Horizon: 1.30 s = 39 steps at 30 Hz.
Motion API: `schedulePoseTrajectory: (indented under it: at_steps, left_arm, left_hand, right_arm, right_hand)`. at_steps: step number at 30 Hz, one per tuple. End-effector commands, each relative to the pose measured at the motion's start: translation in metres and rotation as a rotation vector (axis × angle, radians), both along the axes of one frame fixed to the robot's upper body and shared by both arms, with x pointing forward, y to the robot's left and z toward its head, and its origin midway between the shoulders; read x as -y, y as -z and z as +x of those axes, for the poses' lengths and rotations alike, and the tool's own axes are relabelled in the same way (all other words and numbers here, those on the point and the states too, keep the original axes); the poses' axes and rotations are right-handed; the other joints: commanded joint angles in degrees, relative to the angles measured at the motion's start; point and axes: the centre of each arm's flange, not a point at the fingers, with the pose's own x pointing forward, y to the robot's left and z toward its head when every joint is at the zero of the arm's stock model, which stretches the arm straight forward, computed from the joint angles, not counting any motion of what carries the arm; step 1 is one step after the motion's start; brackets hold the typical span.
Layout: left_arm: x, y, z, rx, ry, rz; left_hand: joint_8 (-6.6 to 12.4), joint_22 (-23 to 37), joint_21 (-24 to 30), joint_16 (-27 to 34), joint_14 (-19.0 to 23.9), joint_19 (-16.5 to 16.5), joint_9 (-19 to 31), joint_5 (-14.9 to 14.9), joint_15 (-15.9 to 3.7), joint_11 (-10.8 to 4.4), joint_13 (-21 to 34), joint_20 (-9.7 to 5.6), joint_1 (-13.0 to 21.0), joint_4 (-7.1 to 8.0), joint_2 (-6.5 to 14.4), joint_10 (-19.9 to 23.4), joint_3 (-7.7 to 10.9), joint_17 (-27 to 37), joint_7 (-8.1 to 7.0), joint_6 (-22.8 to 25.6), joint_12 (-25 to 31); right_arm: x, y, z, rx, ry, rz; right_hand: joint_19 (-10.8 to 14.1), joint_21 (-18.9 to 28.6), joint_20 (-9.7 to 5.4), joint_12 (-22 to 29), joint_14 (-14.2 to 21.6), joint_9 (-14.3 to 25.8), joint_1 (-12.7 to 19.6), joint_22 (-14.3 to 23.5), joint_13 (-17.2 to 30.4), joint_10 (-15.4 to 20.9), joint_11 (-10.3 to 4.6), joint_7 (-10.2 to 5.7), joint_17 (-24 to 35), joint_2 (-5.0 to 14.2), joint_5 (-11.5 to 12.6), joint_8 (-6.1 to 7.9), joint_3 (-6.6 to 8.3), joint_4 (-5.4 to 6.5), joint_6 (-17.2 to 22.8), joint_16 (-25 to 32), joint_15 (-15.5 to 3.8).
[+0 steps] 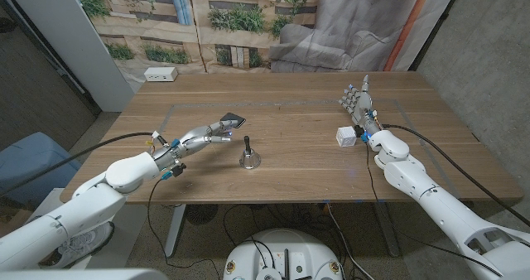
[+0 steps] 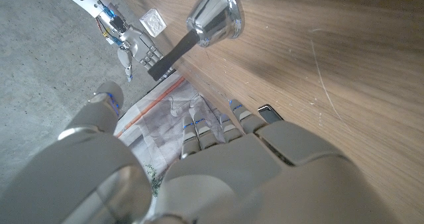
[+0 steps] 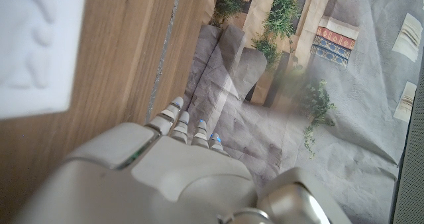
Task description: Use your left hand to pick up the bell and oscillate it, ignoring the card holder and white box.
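table [image 1: 290,160]: wood, faint rectangular outline marked on the top
power strip [image 1: 161,74]: white, at the far left corner of the table
backdrop [image 1: 232,19]: printed building facade with plants, hangs behind the table
grey cloth [image 1: 364,23]: draped behind the far right side (creased, bunched up low)
blue seat [image 1: 29,160]: left of the table

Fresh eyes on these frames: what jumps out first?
The small silver bell with a black handle stands upright and alone at mid-table. The left hand reaches toward it with fingers apart, beside the dark flat card holder. Across the table, the right hand stands open next to the small white box.
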Motion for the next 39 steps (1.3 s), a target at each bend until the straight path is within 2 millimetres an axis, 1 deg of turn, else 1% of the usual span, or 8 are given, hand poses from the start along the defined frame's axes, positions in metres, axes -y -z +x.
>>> schedulePoseTrajectory:
  at_steps: [1,4,11,16,20,24,32,39]
  left_arm:
    - [0.008,0.013,-0.002,0.039,-0.02,0.013]
    - [0.013,0.016,-0.001,0.036,-0.022,0.018]
    - [0.023,0.018,0.002,0.072,-0.041,0.006]
    - [0.03,0.022,0.004,0.092,-0.048,0.009]
    - [0.033,0.027,0.004,0.096,-0.06,0.004]
    - [0.035,0.031,0.005,0.091,-0.072,-0.003]
    - [0.04,0.036,0.006,0.098,-0.104,-0.033]
    - [0.045,0.038,0.011,0.095,-0.122,-0.053]
  left_hand:
    - [0.4,0.1,0.1,-0.2,-0.9,-0.1,0.3,0.5,-5.17,-0.19,0.3,0.27,1.3,0.03,-0.1,0.9,-0.22,0.1,0.0,0.7,0.2]
    - [0.54,0.1,0.0,-0.1,-1.0,-0.2,0.3,0.6,-4.87,-0.31,0.3,0.38,2.0,0.05,-0.3,1.4,-0.17,0.1,0.04,1.2,0.3]
    - [1.18,0.1,0.3,0.4,0.1,0.5,0.3,0.4,-4.39,-0.32,0.3,0.85,5.4,0.09,-0.4,3.7,0.36,0.1,0.36,3.4,0.5]
    - [1.82,0.1,0.5,0.7,2.0,1.6,0.3,0.2,-3.99,-0.8,0.3,0.95,8.4,0.07,-0.8,6.0,0.51,0.1,-0.12,5.8,0.7]
    - [2.45,0.2,0.6,0.8,3.4,2.7,0.3,0.0,-4.03,-0.98,0.2,0.84,10.7,0.08,-1.3,8.0,0.28,0.1,0.51,8.1,0.7]
    - [2.65,0.2,0.7,0.9,4.5,3.4,0.3,-0.1,-3.9,-1.02,0.2,1.0,12.0,0.11,-1.7,9.2,-0.01,0.1,0.82,9.1,0.7]
    - [2.97,0.2,0.7,0.9,6.3,4.4,0.3,-0.3,-4.09,-0.39,0.2,1.1,14.4,0.22,-1.8,11.7,-0.64,0.1,1.67,11.0,0.8]
    - [3.39,0.3,0.7,1.0,8.5,5.3,0.3,-0.5,-4.06,-0.6,0.2,1.12,16.6,0.38,-1.8,14.5,-1.64,0.1,2.5,13.5,0.9]
  right_arm:
    - [0.0,0.0,0.0,0.001,0.002,0.001]
    - [0.0,0.0,0.0,0.001,0.002,0.001]
    - [0.0,0.0,0.0,0.001,-0.002,-0.001]
    - [-0.001,0.0,0.0,0.001,-0.002,-0.001]
    - [0.0,0.0,0.0,0.001,-0.002,-0.001]
    - [0.0,0.0,0.0,0.001,-0.002,-0.001]
    - [0.0,0.0,0.0,0.001,0.002,0.001]
    - [0.0,0.0,0.0,0.001,0.002,0.001]
  right_hand:
    - [0.3,0.4,0.05,0.3,-0.5,0.2,0.2,0.2,0.3,-0.5,0.03,0.06,0.2,5.55,0.2,0.32,-0.32,-0.08,-0.4,0.2,0.21]
    - [0.3,0.4,0.06,0.2,-0.4,0.2,0.2,0.2,0.3,-0.6,-0.02,0.05,0.2,5.55,0.2,0.34,-0.32,-0.07,-0.4,0.2,0.23]
    - [0.3,0.4,0.06,0.2,-0.4,0.2,0.2,0.2,0.3,-0.6,0.09,0.05,0.2,5.55,0.2,0.34,-0.32,-0.07,-0.4,0.2,0.2]
    - [0.3,0.4,0.03,0.3,-0.5,0.2,0.2,0.2,0.3,-0.5,0.03,0.03,0.2,5.54,0.2,0.32,-0.32,-0.07,-0.4,0.2,0.22]
    - [0.3,0.4,0.05,0.3,-0.5,0.2,0.2,0.2,0.3,-0.5,0.02,0.02,0.2,5.54,0.2,0.32,-0.33,-0.07,-0.4,0.2,0.21]
    - [0.3,0.4,0.02,0.3,-0.4,0.2,0.2,0.2,0.3,-0.5,0.06,0.02,0.2,5.55,0.2,0.34,-0.32,-0.07,-0.4,0.2,0.28]
    - [0.3,0.4,0.02,0.3,-0.5,0.2,0.2,0.2,0.3,-0.6,-0.04,0.02,0.2,5.55,0.2,0.31,-0.32,-0.07,-0.5,0.2,0.16]
    - [0.3,0.4,0.04,0.2,-0.4,0.2,0.2,0.2,0.3,-0.6,-0.04,0.06,0.2,5.56,0.2,0.33,-0.32,-0.07,-0.4,0.2,0.26]
